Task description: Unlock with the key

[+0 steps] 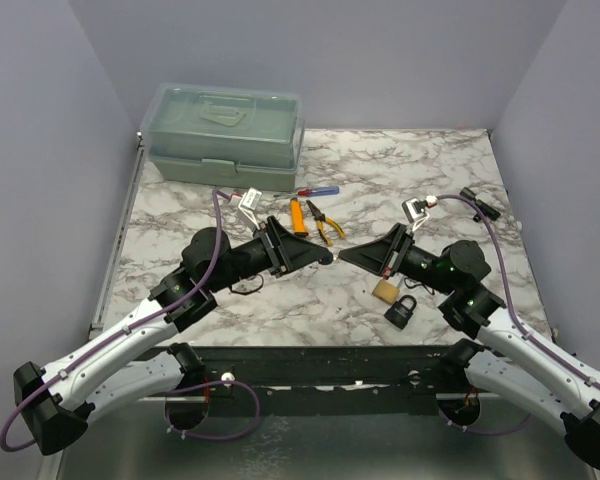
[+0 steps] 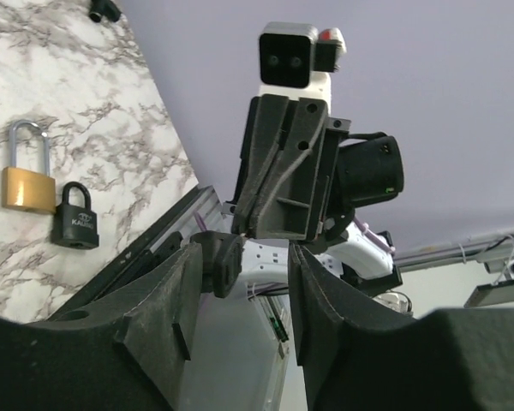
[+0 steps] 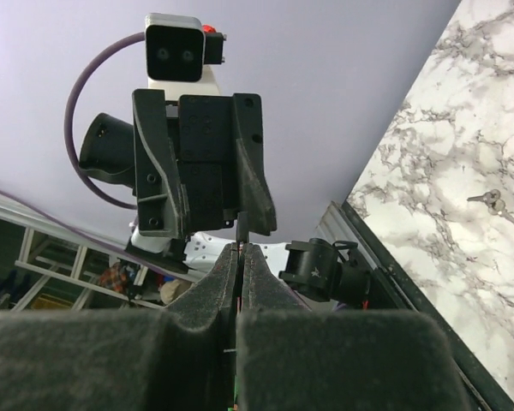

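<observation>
A brass padlock (image 1: pixel 385 290) and a black padlock (image 1: pixel 400 310) lie on the marble table near the right arm; both also show in the left wrist view, brass (image 2: pixel 27 184) and black (image 2: pixel 75 221). My left gripper (image 1: pixel 325 257) is open and empty (image 2: pixel 240 257), held in the air. My right gripper (image 1: pixel 346 257) faces it tip to tip and is shut (image 3: pixel 241 248). A thin dark strip, seemingly a key's black head seen edge-on, sticks out between its fingertips. A small bunch of keys (image 3: pixel 493 204) lies on the table.
A green toolbox (image 1: pixel 223 135) stands at the back left. A screwdriver (image 1: pixel 315 191), an orange knife (image 1: pixel 297 215) and pliers (image 1: pixel 323 222) lie behind the grippers. A black rail (image 1: pixel 330 365) runs along the near edge.
</observation>
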Available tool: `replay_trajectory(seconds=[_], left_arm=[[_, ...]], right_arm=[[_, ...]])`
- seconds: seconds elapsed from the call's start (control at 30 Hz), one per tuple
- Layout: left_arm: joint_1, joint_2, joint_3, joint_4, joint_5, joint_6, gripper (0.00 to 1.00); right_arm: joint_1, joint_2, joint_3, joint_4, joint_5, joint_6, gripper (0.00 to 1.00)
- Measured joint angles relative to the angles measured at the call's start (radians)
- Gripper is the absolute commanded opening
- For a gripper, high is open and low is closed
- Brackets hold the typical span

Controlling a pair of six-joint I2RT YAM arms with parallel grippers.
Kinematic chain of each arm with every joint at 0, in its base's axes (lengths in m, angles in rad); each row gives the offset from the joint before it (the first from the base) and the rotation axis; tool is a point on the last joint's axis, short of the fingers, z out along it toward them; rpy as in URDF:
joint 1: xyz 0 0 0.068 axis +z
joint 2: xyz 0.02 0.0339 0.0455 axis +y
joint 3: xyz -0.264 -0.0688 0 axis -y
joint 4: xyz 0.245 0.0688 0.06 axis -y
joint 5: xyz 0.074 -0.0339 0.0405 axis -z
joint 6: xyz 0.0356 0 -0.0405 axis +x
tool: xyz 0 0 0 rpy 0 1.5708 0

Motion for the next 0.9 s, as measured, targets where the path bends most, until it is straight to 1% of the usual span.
replay_trajectory(seconds=[0.13,0.33,0.47,0.6,0.9], left_arm=[[0.002,0.0,0.0,0.035,0.031,-0.003,0.4],[0.007,-0.001,-0.012,0.063,0.059,-0.003,0.35],[0.008,-0.001,-0.013,0.067,0.072,-0.002,0.34],[0.011,-0.001,-0.013,0.069,0.082,0.0,0.29],[0.013,0.0,-0.019,0.068,0.1,0.005,0.26]], right_arm=[[0.0,0.018,0.0,0.031,-0.007,0.018,0.0],[0.0,0.022,0.0,0.056,-0.016,0.035,0.0],[0.0,0.028,0.0,0.07,-0.022,0.044,0.0],[0.0,0.035,0.0,0.08,-0.028,0.05,0.0],[0.0,0.05,0.0,0.097,-0.049,0.053,0.0]])
